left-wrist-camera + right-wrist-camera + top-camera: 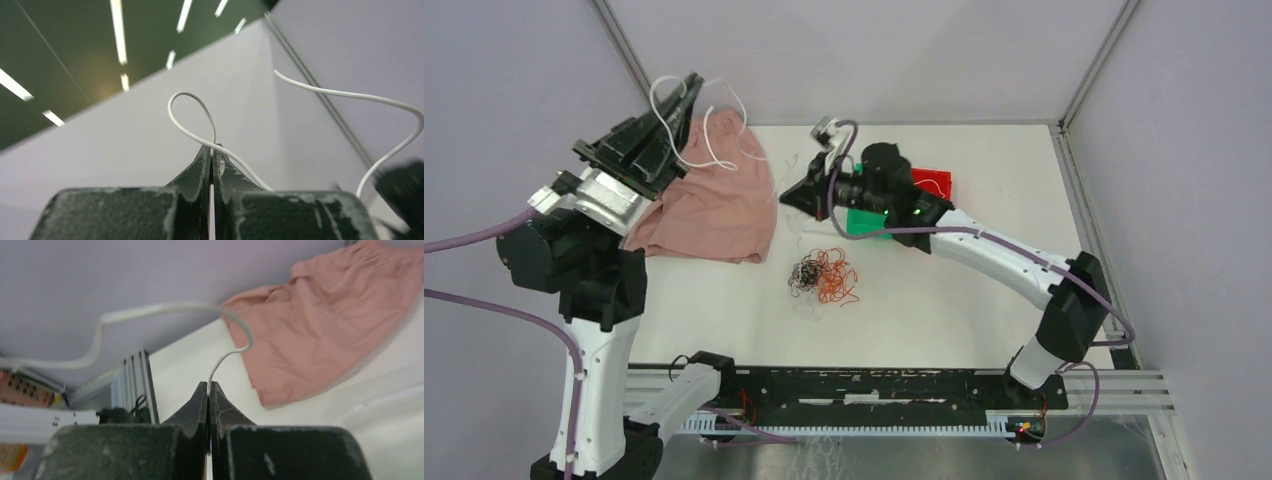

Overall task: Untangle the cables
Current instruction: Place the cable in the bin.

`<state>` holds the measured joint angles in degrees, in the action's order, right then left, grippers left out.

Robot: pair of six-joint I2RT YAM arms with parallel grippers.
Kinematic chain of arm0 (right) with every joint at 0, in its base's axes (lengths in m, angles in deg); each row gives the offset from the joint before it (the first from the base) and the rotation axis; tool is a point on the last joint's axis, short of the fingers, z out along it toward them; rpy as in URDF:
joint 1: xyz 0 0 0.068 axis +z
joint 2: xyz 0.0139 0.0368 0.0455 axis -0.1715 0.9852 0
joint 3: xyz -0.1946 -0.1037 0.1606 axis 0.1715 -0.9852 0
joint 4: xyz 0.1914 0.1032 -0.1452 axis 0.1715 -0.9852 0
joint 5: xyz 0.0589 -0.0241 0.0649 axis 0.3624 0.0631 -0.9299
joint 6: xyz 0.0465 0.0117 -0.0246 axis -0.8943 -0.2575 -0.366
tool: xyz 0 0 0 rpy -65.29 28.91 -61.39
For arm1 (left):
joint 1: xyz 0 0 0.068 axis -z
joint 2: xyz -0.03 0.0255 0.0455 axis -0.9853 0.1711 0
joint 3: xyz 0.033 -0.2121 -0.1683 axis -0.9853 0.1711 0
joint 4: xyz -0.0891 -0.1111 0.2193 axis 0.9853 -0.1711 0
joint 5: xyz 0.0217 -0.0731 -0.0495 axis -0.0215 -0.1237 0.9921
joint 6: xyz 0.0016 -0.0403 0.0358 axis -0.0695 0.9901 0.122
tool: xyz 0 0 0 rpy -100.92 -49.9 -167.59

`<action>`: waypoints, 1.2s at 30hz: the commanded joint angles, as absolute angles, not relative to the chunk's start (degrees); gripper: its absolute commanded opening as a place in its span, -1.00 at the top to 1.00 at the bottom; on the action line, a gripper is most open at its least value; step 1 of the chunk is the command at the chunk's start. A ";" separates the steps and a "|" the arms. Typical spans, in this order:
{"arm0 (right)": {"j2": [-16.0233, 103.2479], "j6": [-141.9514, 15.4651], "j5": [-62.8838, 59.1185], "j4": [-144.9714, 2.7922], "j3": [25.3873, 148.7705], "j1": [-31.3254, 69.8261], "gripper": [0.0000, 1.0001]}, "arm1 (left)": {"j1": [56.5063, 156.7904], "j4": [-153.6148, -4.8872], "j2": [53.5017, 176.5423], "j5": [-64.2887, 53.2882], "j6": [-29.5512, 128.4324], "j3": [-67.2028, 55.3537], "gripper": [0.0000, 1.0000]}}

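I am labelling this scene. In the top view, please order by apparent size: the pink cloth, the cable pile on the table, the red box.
1. pink cloth: clearly largest.
2. cable pile.
3. red box: smallest as seen, but the right arm hides part of it, so its place below the pile is unsure.

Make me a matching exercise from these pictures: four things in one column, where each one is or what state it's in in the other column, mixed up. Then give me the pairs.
Things:
1. left claw
2. right claw
3. pink cloth
4. orange and black cable clump

States:
A. loose near the middle of the table, untouched
B. shut on the white cable, raised high at the left
C. lying at the table's far left
D. shut on the white cable, low by the cloth's edge

Pairs: 1-B, 2-D, 3-C, 4-A
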<state>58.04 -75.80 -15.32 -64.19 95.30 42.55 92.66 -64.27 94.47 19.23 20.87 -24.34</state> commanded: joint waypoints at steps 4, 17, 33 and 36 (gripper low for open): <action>46.06 -93.40 -14.20 -50.87 95.84 31.91 1.00 | 92.74 -79.94 88.15 27.70 33.40 -3.83 0.87; 41.60 -90.52 -8.99 -58.36 101.55 27.18 1.00 | 97.42 -99.21 96.38 31.78 22.80 -0.74 -0.86; 43.15 -85.50 1.51 -78.45 107.77 8.15 1.00 | 97.63 -118.81 92.45 20.85 3.06 4.09 -0.99; 45.09 -85.74 0.58 -79.62 108.80 5.12 1.00 | 97.68 -119.27 91.32 20.16 3.10 4.57 -0.99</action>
<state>43.50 -85.05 0.48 -79.38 105.64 8.23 97.43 -118.92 93.74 21.70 6.09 4.27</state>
